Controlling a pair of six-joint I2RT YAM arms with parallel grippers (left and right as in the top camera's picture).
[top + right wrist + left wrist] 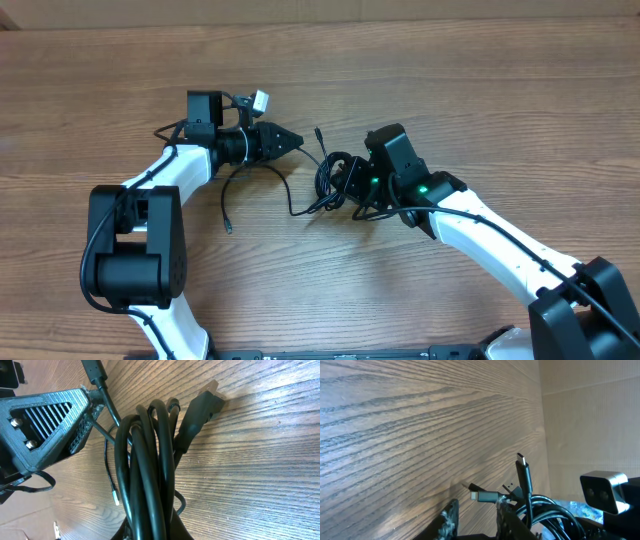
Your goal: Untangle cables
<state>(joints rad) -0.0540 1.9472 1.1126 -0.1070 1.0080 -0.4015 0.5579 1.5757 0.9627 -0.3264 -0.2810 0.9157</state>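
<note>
- Near the table (500, 80) centre lie the cables (145, 470), one knotted coil (tails straying frontward).
- Clamped on it: the right end effector (352, 190).
- Beside a loose cable end, the left end effector (298, 141) is narrow; grip unclear.
- Likely step: singling out a strand; next, pinch it firmly, draw leftward.

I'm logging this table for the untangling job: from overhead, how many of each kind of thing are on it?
Arms: 2, left and right
Cable tangle: 1 (its separate cords cannot be counted)
Total: 3
</note>
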